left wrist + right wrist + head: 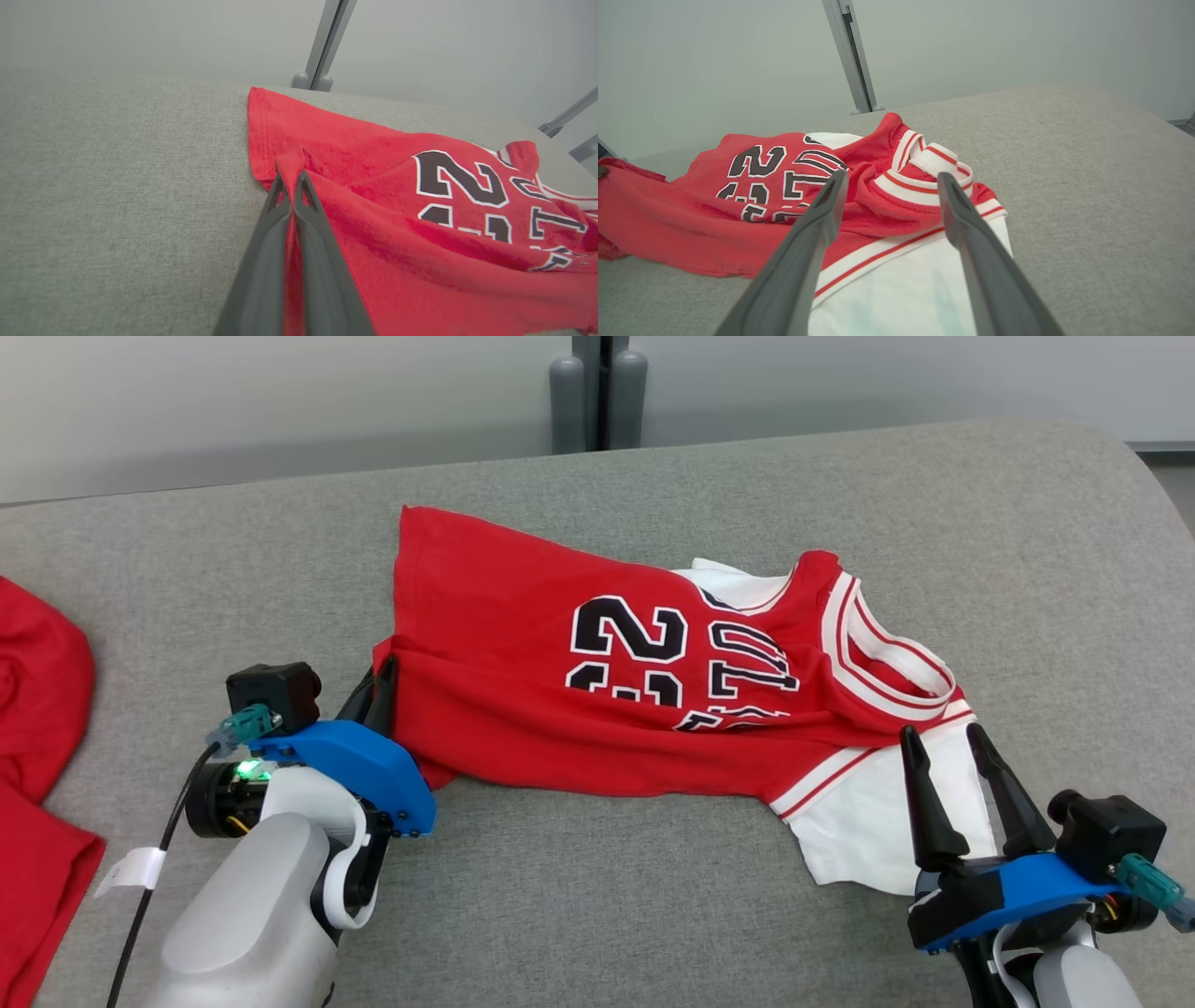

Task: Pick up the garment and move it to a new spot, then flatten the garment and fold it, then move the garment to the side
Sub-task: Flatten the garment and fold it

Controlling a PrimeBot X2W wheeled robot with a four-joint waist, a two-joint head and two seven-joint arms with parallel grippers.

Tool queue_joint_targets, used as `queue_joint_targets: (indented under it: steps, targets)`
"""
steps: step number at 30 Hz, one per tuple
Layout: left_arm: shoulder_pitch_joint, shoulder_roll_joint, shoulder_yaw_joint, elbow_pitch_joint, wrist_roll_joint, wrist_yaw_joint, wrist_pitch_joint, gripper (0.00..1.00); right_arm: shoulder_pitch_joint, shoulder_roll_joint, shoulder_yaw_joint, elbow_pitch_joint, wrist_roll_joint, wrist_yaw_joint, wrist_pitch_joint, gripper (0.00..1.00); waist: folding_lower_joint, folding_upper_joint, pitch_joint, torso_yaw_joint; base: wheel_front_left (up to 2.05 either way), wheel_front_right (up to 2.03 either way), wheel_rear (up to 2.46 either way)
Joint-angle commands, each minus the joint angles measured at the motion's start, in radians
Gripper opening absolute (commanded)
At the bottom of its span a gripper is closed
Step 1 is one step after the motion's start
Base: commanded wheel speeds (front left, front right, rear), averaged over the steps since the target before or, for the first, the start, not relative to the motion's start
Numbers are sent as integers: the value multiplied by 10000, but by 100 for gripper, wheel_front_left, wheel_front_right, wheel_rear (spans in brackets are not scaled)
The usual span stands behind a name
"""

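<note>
— On the grey upholstered tabletop [653, 915], what does the head view give you?
— The red knit basketball jersey with black numbers [523, 644] lies crumpled across the tabletop's middle, partly doubled over. My left gripper [381, 695] is at its hem end, toward the tabletop's left. My right gripper [943, 751] hangs over a white cloth panel with a red-striped edge [868, 831], at the tabletop's near right.
— And the left wrist view?
— Those jaws are clenched on a pinch of the jersey's hem corner, with cloth bunched between them low over the tabletop.
— The right wrist view?
— Jaws released and spread wide, nothing in them. The striped red-and-white ribbed collar [924, 186] rests on the tabletop just beyond their tips.
— How will it handle?
— Light, soft and limp, I'd judge. It will sag and drag rather than hold a shape, and thin knit may slip from a small pinch. I'd take the doubled shoulder edge beside the collar to match the hem grip and pull it flat.
</note>
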Motion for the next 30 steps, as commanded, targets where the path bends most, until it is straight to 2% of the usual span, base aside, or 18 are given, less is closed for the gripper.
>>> queue_joint_targets:
  steps: [1, 7, 13, 17, 27, 30]
  targets:
    - [-300, -75, -78, 538, 143, -55, -202, 100, -36, -40, -54, -13, 78, 5, -66, 100, -1, -2, 51, -82, 0, 0, 0]
    - [-459, -327, 200, 1747, 68, -211, -1302, 100, 50, -37, -330, 37, 30, 5, -162, 100, -1, -2, 4, -46, 0, 0, 0]
    - [45, -506, 671, 1634, -194, -637, -2006, 100, 107, -36, -555, -23, -56, 5, -136, 100, -1, -2, -304, 307, 0, 0, 0]
    - [612, -536, 1109, 915, 99, -650, -2139, 100, 199, -43, -660, -67, -63, 5, -50, 100, -1, -2, -668, 575, 0, 0, 0]
    - [3271, -600, 2558, -1870, 1771, -266, -2147, 100, 699, -39, -934, -28, 20, 5, 170, 100, -1, -2, -1551, 869, 0, 0, 0]
    - [3939, -641, 2905, -2511, 2245, -284, -2146, 100, 884, -37, -1010, 74, 70, 5, 174, 100, -1, -2, -1781, 905, 0, 0, 0]
